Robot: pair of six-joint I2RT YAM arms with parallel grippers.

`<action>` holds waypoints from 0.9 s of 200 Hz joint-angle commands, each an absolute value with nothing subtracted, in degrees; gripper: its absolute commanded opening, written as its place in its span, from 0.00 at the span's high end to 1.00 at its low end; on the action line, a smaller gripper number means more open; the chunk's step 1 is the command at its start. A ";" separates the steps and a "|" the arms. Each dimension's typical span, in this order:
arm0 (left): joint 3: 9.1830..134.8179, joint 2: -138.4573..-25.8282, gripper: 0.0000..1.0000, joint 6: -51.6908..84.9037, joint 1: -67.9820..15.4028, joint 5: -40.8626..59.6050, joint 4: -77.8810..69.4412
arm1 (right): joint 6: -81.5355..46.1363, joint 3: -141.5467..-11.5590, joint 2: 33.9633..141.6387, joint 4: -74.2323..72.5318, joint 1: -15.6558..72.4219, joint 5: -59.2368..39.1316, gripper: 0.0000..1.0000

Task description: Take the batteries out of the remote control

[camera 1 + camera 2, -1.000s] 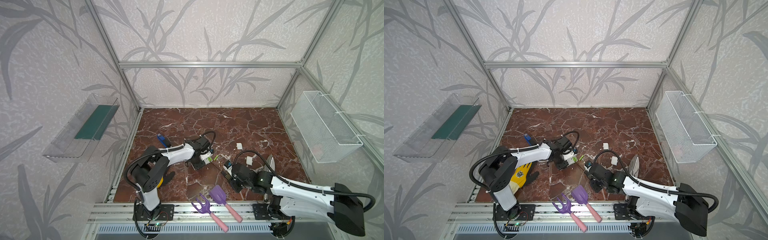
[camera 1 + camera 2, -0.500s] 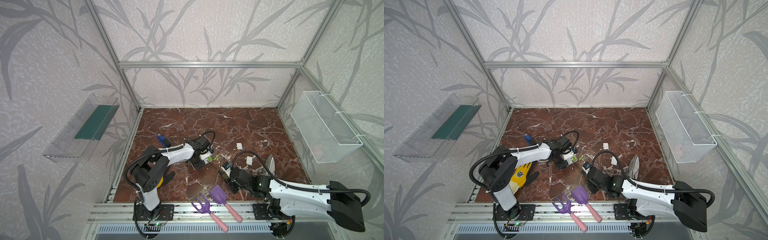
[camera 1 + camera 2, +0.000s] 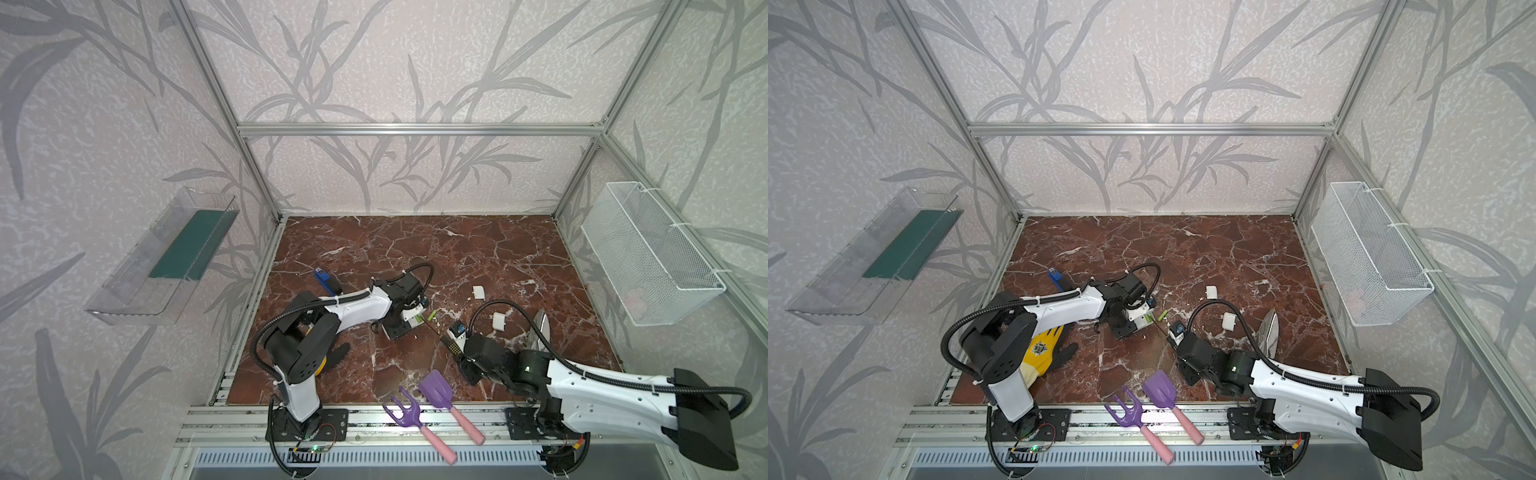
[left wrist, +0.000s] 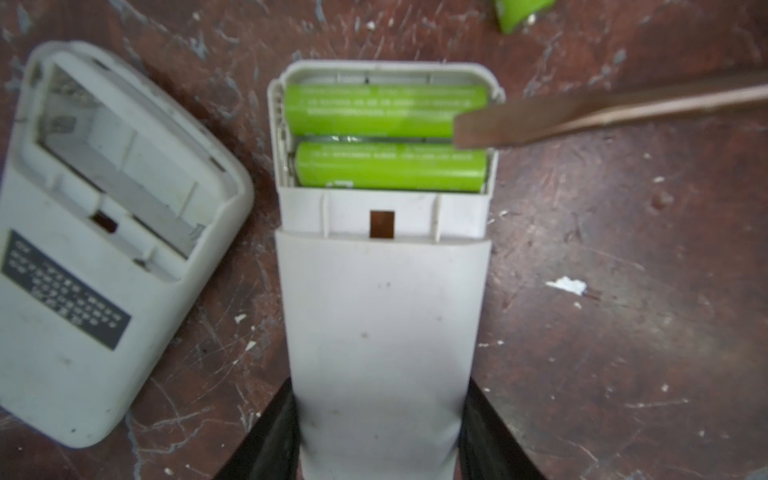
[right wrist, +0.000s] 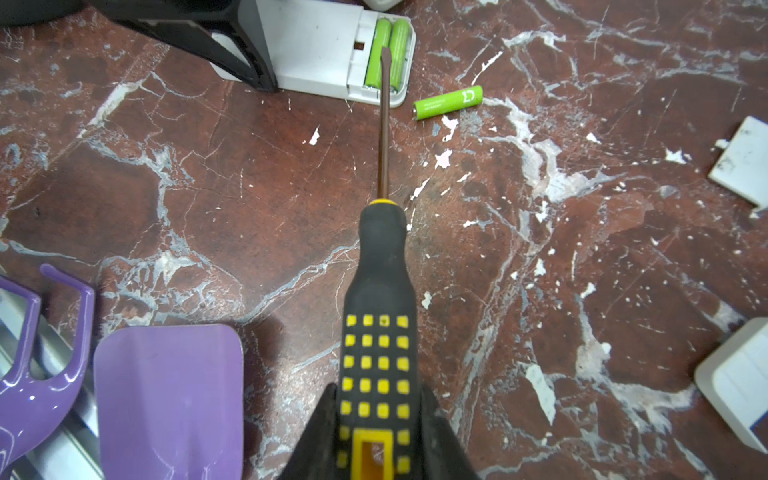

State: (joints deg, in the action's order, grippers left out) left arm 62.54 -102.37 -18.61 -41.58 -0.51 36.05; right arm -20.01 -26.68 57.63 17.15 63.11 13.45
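Two lime-green batteries (image 4: 386,110) lie side by side in the uncovered compartment at one end of a white remote (image 4: 382,311). The remote lies back-up on the red-brown marble worktop (image 3: 457,249). A third battery (image 5: 448,102) lies loose on the worktop just beside that end of the remote, not touching it.

The left gripper (image 4: 380,432) has its jaws clamped on the remote's body, one black jaw against each long side, at the end away from the compartment. The right gripper (image 5: 376,440) holds the yellow-and-black handle of a screwdriver (image 5: 380,332) between narrow jaws. The shaft points at the compartment, and its flat tip lies over the gap between the two batteries at one end. I cannot tell whether the tip touches them.

A second white remote (image 4: 83,249) lies just beside the held one, angled to it, back-up, with its compartment uncovered.

Farther right, two small white plastic pieces (image 3: 478,292) (image 3: 498,322) lie apart on the worktop, near grey shears (image 3: 540,332). At the front edge a purple shovel (image 3: 436,390) and a purple rake (image 3: 405,409), both with pink handles, lie side by side. A yellow glove (image 3: 1040,353) lies by the left arm's base. A white wire basket (image 3: 648,257) hangs on the right wall and a clear shelf (image 3: 166,257) on the left wall.
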 commanded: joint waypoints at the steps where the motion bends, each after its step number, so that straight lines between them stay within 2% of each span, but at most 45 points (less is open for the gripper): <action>1: 63.19 -103.84 0.55 -18.92 -41.49 -4.28 40.25 | -19.64 -29.30 57.72 20.52 63.96 13.71 1.00; 180: 63.63 -103.46 0.56 -19.25 -42.66 -6.33 41.23 | -19.73 -30.16 62.61 18.37 65.30 14.08 1.00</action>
State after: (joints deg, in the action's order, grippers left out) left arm 62.87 -102.43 -18.46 -42.48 -4.56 37.82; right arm -19.92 -28.34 62.04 19.57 64.90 13.08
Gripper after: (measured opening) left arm 0.515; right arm 0.276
